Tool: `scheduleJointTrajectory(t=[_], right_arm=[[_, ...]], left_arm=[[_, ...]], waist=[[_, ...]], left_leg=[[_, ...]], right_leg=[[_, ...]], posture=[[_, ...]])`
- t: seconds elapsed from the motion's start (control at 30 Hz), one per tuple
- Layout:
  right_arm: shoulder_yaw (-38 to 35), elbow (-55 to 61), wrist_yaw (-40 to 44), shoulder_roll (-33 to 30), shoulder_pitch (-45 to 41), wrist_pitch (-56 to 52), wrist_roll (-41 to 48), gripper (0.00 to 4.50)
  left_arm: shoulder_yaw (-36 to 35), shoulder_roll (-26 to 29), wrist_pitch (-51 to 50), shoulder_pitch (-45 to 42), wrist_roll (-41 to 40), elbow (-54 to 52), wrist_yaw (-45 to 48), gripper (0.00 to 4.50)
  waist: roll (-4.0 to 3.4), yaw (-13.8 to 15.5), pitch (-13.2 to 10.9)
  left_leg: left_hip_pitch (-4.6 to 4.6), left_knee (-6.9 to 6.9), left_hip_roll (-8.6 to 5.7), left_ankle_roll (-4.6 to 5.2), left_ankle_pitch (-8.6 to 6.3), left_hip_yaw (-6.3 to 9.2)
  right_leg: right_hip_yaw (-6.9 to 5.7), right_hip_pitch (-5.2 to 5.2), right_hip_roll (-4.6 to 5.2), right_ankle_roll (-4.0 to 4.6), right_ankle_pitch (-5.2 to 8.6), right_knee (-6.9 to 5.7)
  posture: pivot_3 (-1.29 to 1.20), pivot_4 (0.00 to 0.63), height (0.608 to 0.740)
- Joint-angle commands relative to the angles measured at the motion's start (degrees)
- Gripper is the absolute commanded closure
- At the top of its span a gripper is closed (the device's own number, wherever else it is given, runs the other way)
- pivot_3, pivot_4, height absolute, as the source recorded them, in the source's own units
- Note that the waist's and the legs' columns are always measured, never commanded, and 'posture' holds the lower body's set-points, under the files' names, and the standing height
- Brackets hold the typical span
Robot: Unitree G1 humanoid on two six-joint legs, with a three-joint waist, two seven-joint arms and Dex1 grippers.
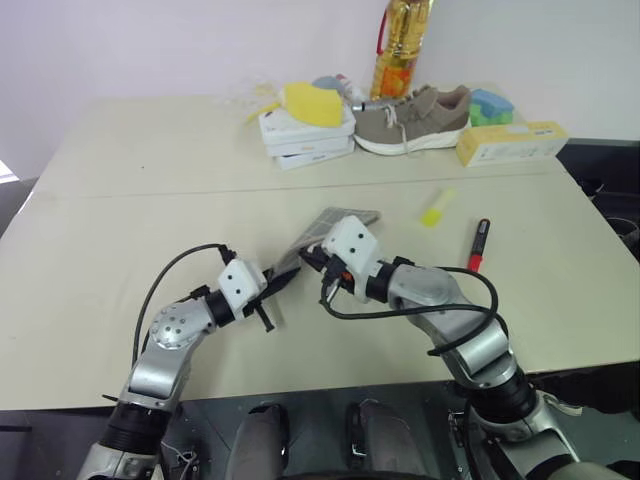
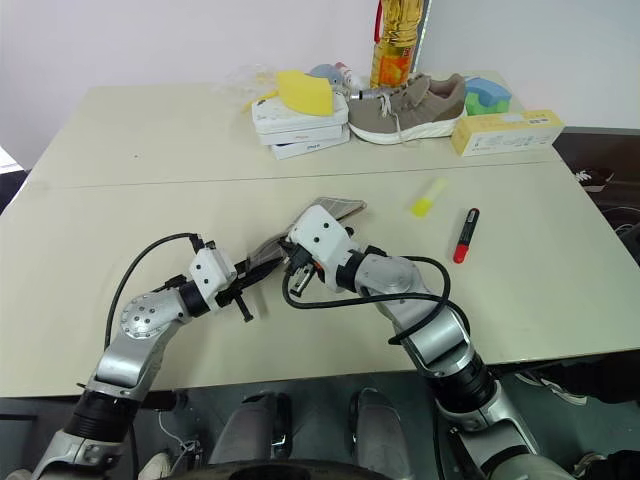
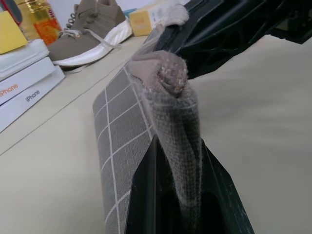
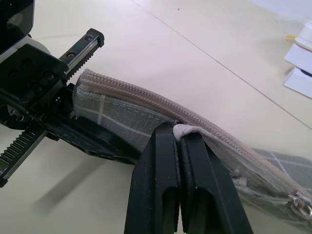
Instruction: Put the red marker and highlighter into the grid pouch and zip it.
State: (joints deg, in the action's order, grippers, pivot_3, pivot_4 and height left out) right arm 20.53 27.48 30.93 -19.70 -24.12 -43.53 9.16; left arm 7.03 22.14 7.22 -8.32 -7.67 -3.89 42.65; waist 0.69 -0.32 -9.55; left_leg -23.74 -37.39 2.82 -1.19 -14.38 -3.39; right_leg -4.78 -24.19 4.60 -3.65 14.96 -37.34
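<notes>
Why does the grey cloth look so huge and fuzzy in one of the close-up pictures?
In the left wrist view, the grid pouch sits pinched right before the lens, so its near end blurs. In the right wrist view, the left claw casts a soft shadow on the table.

Beige table (image 1: 120, 230), seam running across it. Clutter along the far edge: stack of white boxes (image 1: 305, 138), "iPhone" printed on their sides in the left wrist view, with a yellow lump (image 1: 313, 103) on top. Just beside the stack, a grey-brown shoe (image 1: 412, 118) with white sole. Behind the shoe, a bottle (image 1: 397, 45) of yellow liquid. Beside the shoe's heel, a long pale-yellow box (image 1: 511, 142), and a blue-green block (image 1: 491, 105) behind it.
</notes>
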Motion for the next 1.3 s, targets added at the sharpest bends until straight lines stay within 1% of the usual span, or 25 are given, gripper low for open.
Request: scheduleJointTrajectory(t=[0.03,0.13,0.3,0.47,0.7,0.9,1.0,1.3], right_arm=[[0.5,4.2,2.5,-1.4,-1.2,-0.9,1.6,4.42],[0.4,5.1,4.2,-3.3,-1.4,-2.1,2.2,4.42],[0.3,8.4,8.0,-9.3,-0.8,-3.7,3.0,4.42],[1.3,9.8,9.1,-10.8,-1.8,-5.2,3.3,4.42],[2.3,10.4,10.4,-12.2,-2.8,-7.2,3.6,4.42],[3.3,10.7,11.7,-13.4,-4.0,-8.1,3.7,4.42],[3.5,10.7,12.1,-13.6,-4.2,-8.4,3.8,4.42],[5.1,10.6,14.4,-15.4,-5.7,-8.2,3.8,4.42]], left_arm=[[2.3,-2.1,1.7,-2.6,1.9,0.6,-1.6,4.50],[2.6,-3.2,2.2,-3.9,2.4,1.7,-2.3,4.50],[3.1,-3.7,3.5,-5.2,2.4,3.6,-1.6,4.50],[5.5,-4.2,8.1,-6.5,6.1,7.8,-2.4,4.50],[6.6,-5.9,11.6,-8.2,8.8,11.2,-4.4,4.50],[7.8,-5.8,15.6,-9.5,14.2,14.7,-7.6,4.50],[8.0,-6.7,15.9,-10.4,14.9,16.1,-9.1,4.50],[10.1,-8.3,16.8,-10.6,15.9,16.6,-9.4,4.50]], waist=[[0.00,0.0,0.0],[0.00,-0.1,0.0],[0.00,-0.2,0.0],[0.01,-0.2,0.0],[0.01,0.0,0.0],[0.01,-0.1,0.0],[0.01,0.0,0.0],[0.01,-0.1,0.0]], left_leg=[[0.00,-0.02,0.00,0.00,0.00,0.00],[0.00,-0.02,0.00,0.00,0.00,0.03],[0.00,-0.01,0.00,0.00,0.00,0.17],[0.01,-0.02,-0.01,0.00,0.00,0.21],[0.00,-0.05,-0.01,0.00,0.00,0.21],[0.01,-0.04,-0.01,0.00,0.00,0.22],[0.00,-0.06,-0.01,0.01,0.00,0.22],[0.00,-0.07,-0.01,0.01,0.00,0.22]], right_leg=[[0.00,0.01,0.00,0.00,0.00,0.00],[0.00,0.01,0.00,0.00,0.00,0.00],[-0.01,0.01,-0.01,0.00,0.00,0.00],[-0.03,0.01,-0.02,0.00,0.00,-0.02],[-0.03,0.03,-0.01,0.00,0.00,-0.01],[-0.04,0.03,-0.02,0.00,0.00,-0.01],[-0.04,0.04,-0.01,0.00,0.00,-0.01],[-0.04,0.05,0.00,0.00,0.00,-0.01]], posture=[[0.00,0.150,0.740],[0.00,0.150,0.740],[0.00,0.150,0.740],[0.00,0.150,0.740],[0.00,0.150,0.740],[0.00,0.150,0.740],[0.00,0.150,0.740],[0.00,0.150,0.740]])
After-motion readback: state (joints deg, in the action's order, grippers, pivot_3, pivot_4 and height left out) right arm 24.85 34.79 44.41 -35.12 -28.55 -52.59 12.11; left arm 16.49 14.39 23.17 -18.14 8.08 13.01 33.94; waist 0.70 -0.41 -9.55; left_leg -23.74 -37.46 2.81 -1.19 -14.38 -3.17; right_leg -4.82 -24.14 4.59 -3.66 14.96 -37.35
